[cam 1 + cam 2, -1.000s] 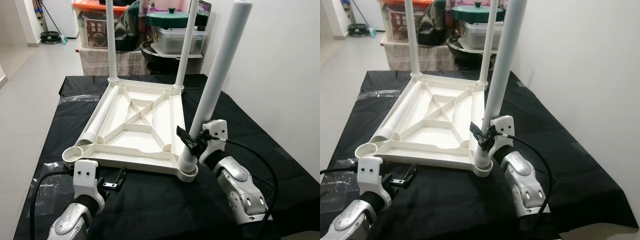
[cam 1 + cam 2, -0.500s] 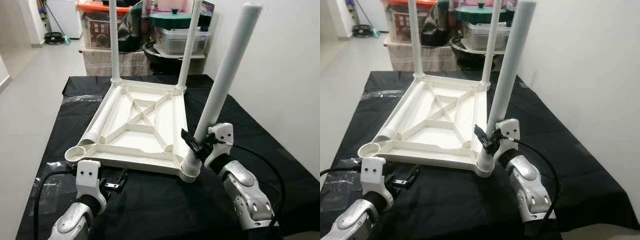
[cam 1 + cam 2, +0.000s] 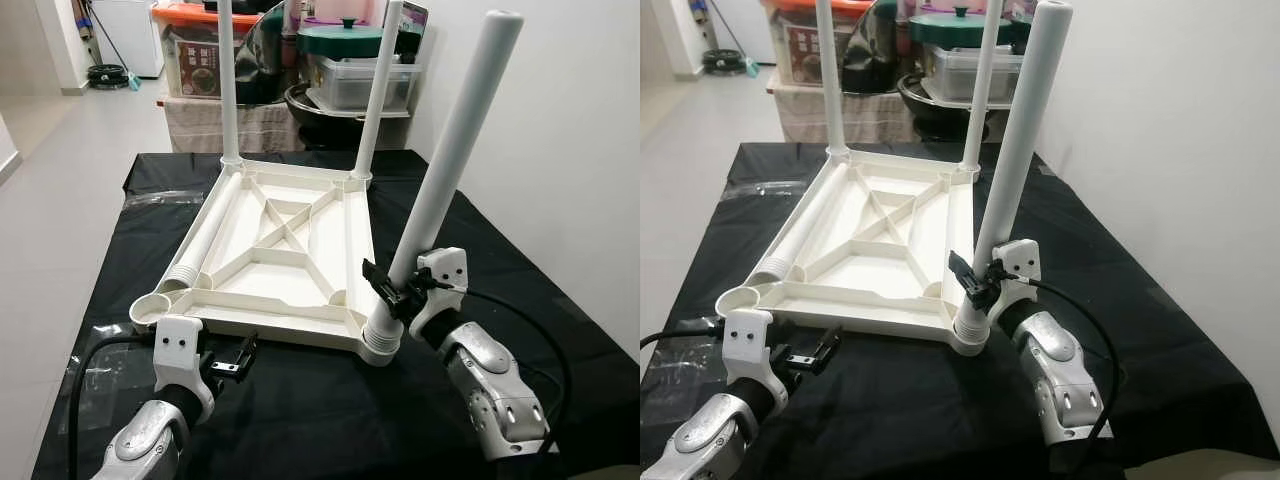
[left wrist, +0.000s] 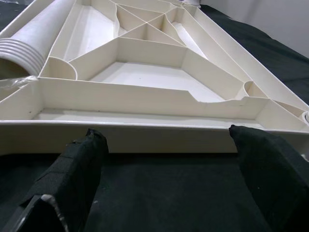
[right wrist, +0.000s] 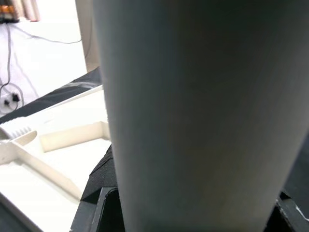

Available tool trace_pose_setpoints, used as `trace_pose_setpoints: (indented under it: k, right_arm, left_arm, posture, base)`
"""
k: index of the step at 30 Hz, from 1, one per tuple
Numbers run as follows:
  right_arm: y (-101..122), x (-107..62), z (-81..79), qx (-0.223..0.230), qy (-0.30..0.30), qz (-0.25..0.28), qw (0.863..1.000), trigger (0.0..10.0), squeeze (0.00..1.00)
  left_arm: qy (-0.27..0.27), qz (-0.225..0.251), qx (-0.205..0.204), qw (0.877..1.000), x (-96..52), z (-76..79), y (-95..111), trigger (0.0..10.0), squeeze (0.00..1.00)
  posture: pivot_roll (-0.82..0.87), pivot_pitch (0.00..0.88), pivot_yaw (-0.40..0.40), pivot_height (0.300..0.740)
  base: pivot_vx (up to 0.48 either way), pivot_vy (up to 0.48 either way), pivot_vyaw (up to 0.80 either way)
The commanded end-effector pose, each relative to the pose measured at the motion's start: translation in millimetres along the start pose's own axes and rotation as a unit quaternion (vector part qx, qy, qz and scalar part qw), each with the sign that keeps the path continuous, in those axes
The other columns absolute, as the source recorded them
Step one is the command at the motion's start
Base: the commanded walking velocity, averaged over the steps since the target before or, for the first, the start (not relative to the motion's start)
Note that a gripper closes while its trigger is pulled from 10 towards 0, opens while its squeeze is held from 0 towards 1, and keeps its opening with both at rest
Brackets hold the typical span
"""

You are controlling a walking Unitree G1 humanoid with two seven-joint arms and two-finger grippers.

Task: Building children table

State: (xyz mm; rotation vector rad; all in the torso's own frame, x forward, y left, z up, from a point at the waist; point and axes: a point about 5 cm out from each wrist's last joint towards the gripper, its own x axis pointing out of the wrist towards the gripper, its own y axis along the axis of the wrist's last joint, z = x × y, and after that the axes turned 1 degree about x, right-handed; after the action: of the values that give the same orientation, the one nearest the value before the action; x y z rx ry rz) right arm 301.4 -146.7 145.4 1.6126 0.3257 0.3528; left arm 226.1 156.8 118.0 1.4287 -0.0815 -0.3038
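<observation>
Our right arm reaches fwd from approx 5 o'clock, wrist angled up, w/ the right gripper point(image 3: 393, 297) clamped around the lower end of the leaning table leg point(image 3: 448, 158), fingers either side of it. Our left arm comes in from approx 7 o'clock, forearm low; the left gripper point(image 3: 232, 364) hovers w/ fingers point(image 4: 72, 174) spread wide, holding nothing, pointing toward 1 o'clock.

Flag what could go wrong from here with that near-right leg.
1. The leg held by the right gripper leans away from the two upright far legs; it may cross-thread or jam in the corner socket.
2. The left gripper is open and short of the tabletop, so nothing braces the frame; it could slide on the black cloth.
</observation>
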Motion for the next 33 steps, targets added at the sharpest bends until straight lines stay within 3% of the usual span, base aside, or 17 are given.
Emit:
trace_pose_setpoints:
  k: [1, 6, 10, 15, 17, 19, 21, 26, 33]
  right_arm:
    - [-34.7, -4.6, -0.1, 0.021, -0.024, -0.085, 0.996, 0.0, 0.00]
    - [-37.5, -3.0, 4.8, 0.023, -0.074, -0.090, 0.993, 0.0, 0.00]
    - [-39.2, -7.1, 16.9, 0.007, -0.194, -0.101, 0.976, 0.0, 0.00]
    - [-41.4, -9.4, 15.0, -0.014, -0.244, -0.121, 0.962, 0.0, 0.00]
    - [-43.5, -11.8, 16.1, -0.017, -0.299, -0.129, 0.945, 0.0, 0.00]
    - [-44.0, -12.7, 16.9, -0.016, -0.319, -0.129, 0.939, 0.0, 0.00]
    - [-47.7, -13.0, 18.8, 0.004, -0.357, -0.134, 0.924, 0.0, 0.00]
    - [-48.7, -9.8, 23.0, 0.030, -0.387, -0.133, 0.912, 0.0, 0.00]
    - [-41.7, -11.9, 30.4, 0.029, -0.433, -0.116, 0.893, 0.0, 0.00]
  left_arm:
    - [0.001, -0.005, 0.002, 1.000, -0.4, -0.9, -2.6, 10.0, 0.00]
    - [0.003, -0.004, 0.002, 1.000, -0.9, -1.2, -2.6, 10.0, 0.00]
    - [0.003, -0.005, 0.003, 1.000, -1.3, -1.5, -2.6, 10.0, 0.00]
    - [0.002, -0.005, 0.003, 1.000, -0.6, -0.9, -3.1, 10.0, 0.00]
    - [0.001, -0.005, 0.002, 1.000, 0.2, 0.0, -3.2, 10.0, 0.00]
    - [0.001, -0.005, 0.002, 1.000, 0.5, 0.2, -3.0, 10.0, 0.00]
    - [0.000, -0.005, 0.003, 1.000, 1.2, 0.2, -2.6, 10.0, 0.00]
    - [0.002, -0.004, 0.004, 1.000, 1.3, -1.1, -2.2, 10.0, 0.00]
    - [0.005, -0.005, 0.005, 1.000, -0.3, -3.2, -2.6, 10.0, 0.00]
  posture:
    - [0.12, 0.000, -0.098, 0.740]
    - [0.13, 0.000, -0.099, 0.740]
    - [0.12, 0.000, -0.098, 0.740]
    - [0.12, 0.000, -0.095, 0.740]
    - [0.12, 0.000, -0.095, 0.740]
    - [0.12, 0.000, -0.095, 0.740]
    - [0.12, 0.000, -0.097, 0.740]
    - [0.13, 0.000, -0.102, 0.740]
    - [0.13, 0.000, -0.102, 0.740]
  base:
    - [0.000, 0.000, 0.00]
    - [0.000, 0.000, 0.00]
    - [0.000, 0.000, 0.00]
    - [0.000, 0.000, 0.00]
    - [0.000, 0.000, 0.00]
    - [0.000, 0.000, 0.00]
    - [0.000, 0.000, 0.00]
    - [0.000, 0.000, 0.00]
    - [0.000, 0.000, 0.00]
